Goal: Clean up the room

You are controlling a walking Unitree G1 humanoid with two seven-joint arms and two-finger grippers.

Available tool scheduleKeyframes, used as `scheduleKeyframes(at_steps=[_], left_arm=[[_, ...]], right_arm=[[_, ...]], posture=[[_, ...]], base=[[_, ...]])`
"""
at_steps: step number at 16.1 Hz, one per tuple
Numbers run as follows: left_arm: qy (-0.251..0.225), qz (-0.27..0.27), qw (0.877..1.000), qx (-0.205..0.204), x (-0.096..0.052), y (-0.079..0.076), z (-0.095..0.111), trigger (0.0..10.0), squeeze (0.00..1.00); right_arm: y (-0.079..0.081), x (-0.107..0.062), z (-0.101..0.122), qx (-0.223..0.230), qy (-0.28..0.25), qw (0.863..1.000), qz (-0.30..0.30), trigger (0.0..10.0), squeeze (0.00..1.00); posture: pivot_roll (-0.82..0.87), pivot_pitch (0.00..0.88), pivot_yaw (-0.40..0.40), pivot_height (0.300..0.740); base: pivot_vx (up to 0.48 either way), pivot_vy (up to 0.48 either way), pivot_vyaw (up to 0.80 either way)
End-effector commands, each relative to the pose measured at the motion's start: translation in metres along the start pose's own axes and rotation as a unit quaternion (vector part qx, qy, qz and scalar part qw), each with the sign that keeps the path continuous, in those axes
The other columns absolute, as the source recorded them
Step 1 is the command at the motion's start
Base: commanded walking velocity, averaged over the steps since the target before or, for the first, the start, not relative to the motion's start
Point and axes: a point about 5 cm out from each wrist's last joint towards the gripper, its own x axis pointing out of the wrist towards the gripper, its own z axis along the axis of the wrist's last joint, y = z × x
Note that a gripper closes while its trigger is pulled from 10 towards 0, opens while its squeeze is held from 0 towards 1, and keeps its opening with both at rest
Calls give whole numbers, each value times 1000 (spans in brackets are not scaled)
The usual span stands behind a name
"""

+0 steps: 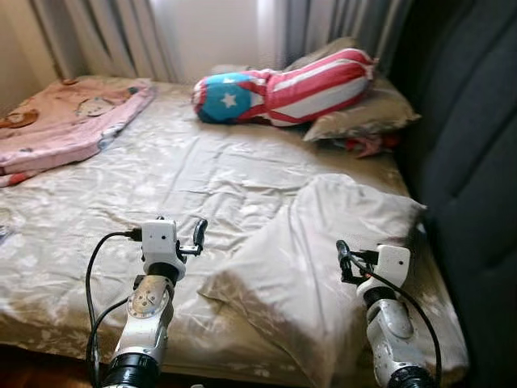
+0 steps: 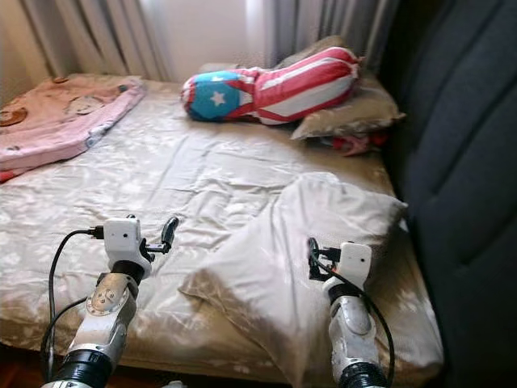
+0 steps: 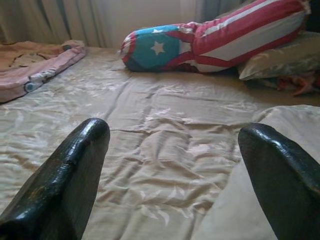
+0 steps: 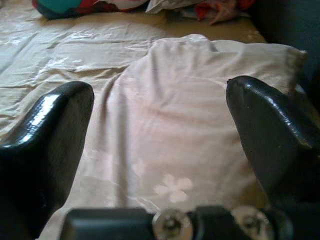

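Pink quilted blanket (image 1: 60,121) sits bunched up far off to the left of the left hand (image 1: 196,239), soft cotton look with little cartoon prints; the left hand hovers low over the bed (image 1: 161,174), its two glossy black fingers (image 3: 75,170) spread well apart with nothing between them; the bed's cover is a shiny beige satin, wrinkled all over with a faint flower pattern. Between the two hands lies a big cream pillow (image 1: 323,259), puffy and slumped crooked, same faint flowers; it's just in front of the right hand (image 1: 345,260), whose fingers (image 4: 47,145) are also wide apart and empty. Way ahead of both hands, near the curtains (image 1: 105,36), there's a long bolster cushion (image 1: 283,87) in red and white stripes with a blue end and white star; it leans on an olive satin pillow (image 1: 363,117) with something red crumpled (image 1: 363,145) under it. Dark padded headboard (image 1: 468,162) runs along past the right hand; grey pleated curtains, daylight coming through.
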Motion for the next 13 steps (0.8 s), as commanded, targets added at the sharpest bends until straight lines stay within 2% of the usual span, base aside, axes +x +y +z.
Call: scheduleKeyframes(at_steps=[1, 13], left_arm=[[-8, -1, 1000, 2, 1, 1, 2, 10000, 0], [-10, -9, 1000, 0, -1, -1, 3, 10000, 0]], right_arm=[[-1, -1, -1, -2, 4, 1000, 1, 10000, 0], [-1, -8, -12, -2, 24, 1000, -3, 10000, 0]], posture=[[-63, 0, -57, 669], [-62, 1, -56, 669]], base=[[337, 0, 0], [366, 0, 0]])
